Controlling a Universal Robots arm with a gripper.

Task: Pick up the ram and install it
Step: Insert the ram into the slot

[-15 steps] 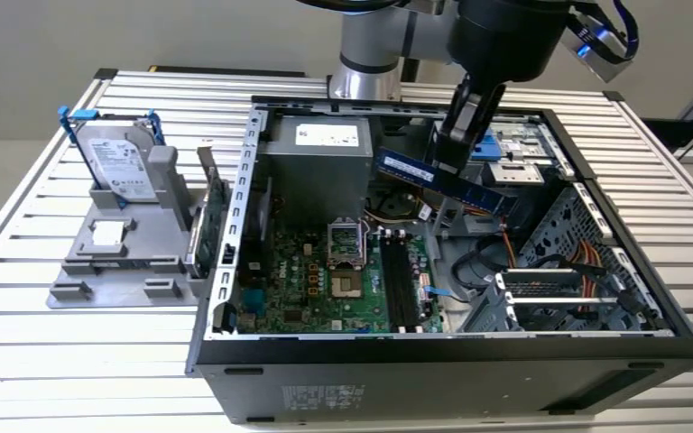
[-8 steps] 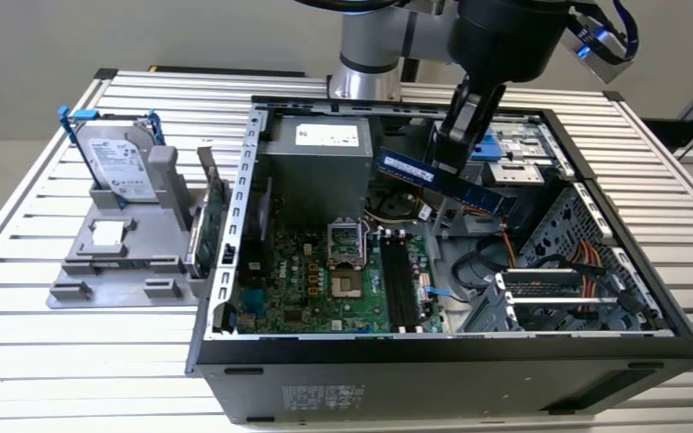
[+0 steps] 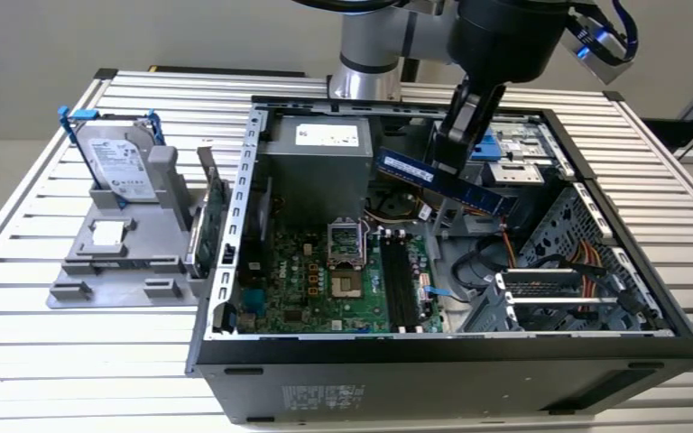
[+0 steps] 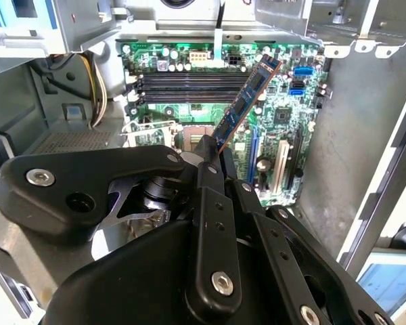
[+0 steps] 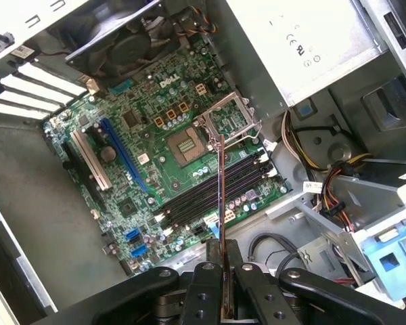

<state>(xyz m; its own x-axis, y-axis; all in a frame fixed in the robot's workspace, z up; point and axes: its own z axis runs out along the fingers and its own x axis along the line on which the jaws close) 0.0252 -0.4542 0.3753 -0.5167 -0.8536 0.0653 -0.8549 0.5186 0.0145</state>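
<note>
The ram is a long blue-green stick with dark chips, tilted and hanging in the air over the open computer case. My gripper is shut on it near its middle. In the second wrist view the ram slants out from between my gripper's black fingers above the motherboard. In the first wrist view I see the ram edge-on, rising from my gripper over the black memory slots. Those slots lie well below the stick, near the processor socket.
A silver hard drive with blue handles stands in a grey holder on the exterior view's left. A green expansion card stands beside the case wall. The power supply, drive cage and cable bundles crowd the case.
</note>
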